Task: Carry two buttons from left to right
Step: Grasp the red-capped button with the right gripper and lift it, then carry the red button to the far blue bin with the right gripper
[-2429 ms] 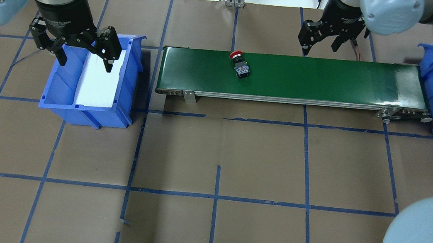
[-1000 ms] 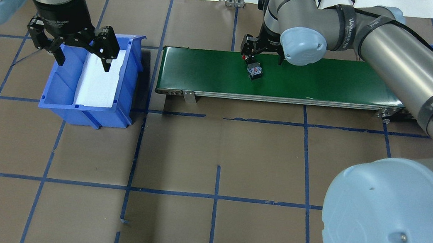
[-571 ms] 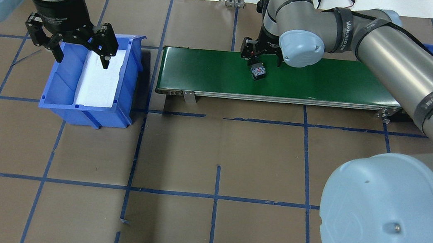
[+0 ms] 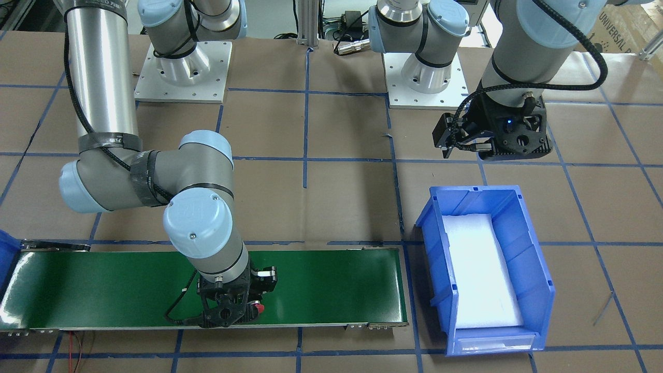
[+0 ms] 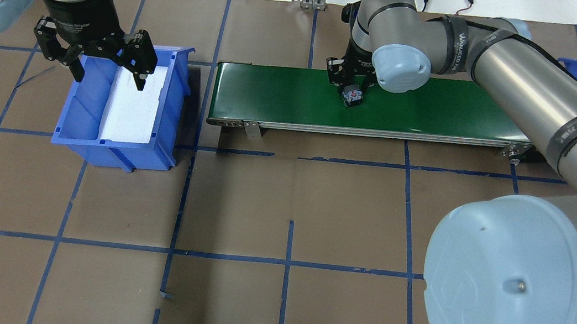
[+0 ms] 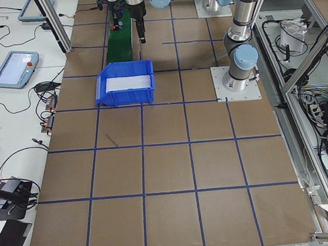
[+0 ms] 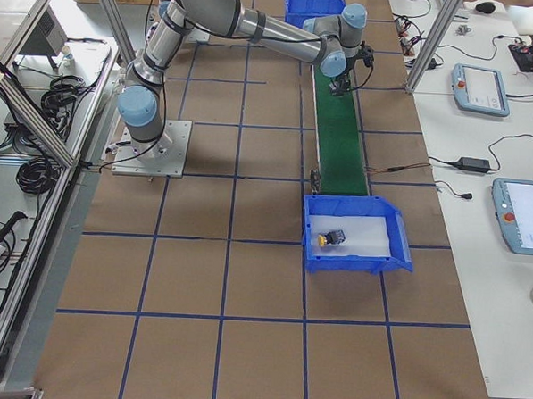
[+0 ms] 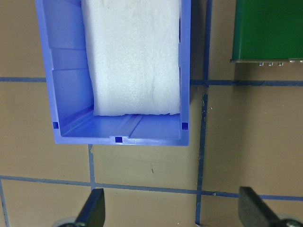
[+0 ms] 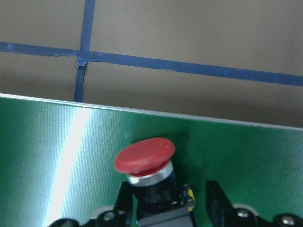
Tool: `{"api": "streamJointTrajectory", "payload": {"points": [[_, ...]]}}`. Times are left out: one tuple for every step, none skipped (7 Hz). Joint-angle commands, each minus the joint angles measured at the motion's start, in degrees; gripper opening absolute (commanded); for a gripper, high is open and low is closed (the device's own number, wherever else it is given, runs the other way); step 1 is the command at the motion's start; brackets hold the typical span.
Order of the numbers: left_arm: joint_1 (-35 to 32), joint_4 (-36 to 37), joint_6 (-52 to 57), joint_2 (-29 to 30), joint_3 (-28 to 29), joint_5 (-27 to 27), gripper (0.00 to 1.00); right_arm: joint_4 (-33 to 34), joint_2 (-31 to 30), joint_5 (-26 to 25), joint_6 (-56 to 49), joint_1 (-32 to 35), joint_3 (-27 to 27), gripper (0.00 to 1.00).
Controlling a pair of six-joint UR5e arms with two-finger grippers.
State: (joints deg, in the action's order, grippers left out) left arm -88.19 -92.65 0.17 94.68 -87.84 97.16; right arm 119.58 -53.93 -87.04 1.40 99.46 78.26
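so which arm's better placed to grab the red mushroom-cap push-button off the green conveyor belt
Right. The right gripper sits open around the red mushroom-cap push-button on the green conveyor belt. The left gripper hangs open near the blue plastic bin, beyond the belt's end.

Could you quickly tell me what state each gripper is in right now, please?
Left gripper: open, holding nothing.
Right gripper: open, fingers on either side of the red button on the conveyor belt, not yet clamped.

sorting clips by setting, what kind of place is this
Probably a robotics lab or test cell: robot arms bolted to a tape-gridded table, a small green conveyor, and teach pendants alongside.
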Motion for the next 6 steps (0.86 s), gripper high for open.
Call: {"api": "streamJointTrajectory", "payload": {"points": [[-0.14,0.01,0.0,-0.02,-0.05,0.04,1.0,-0.48,-0.73,-0.67,-3.93,-2.33,-1.34,0.07],[-0.06,-0.07,0.0,-0.02,-0.05,-0.04,1.0,-1.35,-1.43,-0.76,-9.0,-6.17,-2.05,0.07],[-0.05,0.01,0.0,0.32,-0.05,-0.3,1.0,-4.41,-2.57,-0.33,-14.88,-10.74,-2.32,0.08],[-0.05,-0.07,-0.09,0.07,-0.05,-0.39,1.0,-7.75,-4.32,-0.15,-20.5,-15.05,-2.49,0.08],[-0.14,-0.16,0.0,0.32,-0.05,-0.13,1.0,-10.56,-6.08,-0.41,-26.04,-19.09,-2.49,0.08],[-0.14,-0.16,-0.09,0.24,-0.05,-0.39,1.0,-11.98,-7.49,-1.37,-32.97,-23.31,-2.41,0.08]]}}
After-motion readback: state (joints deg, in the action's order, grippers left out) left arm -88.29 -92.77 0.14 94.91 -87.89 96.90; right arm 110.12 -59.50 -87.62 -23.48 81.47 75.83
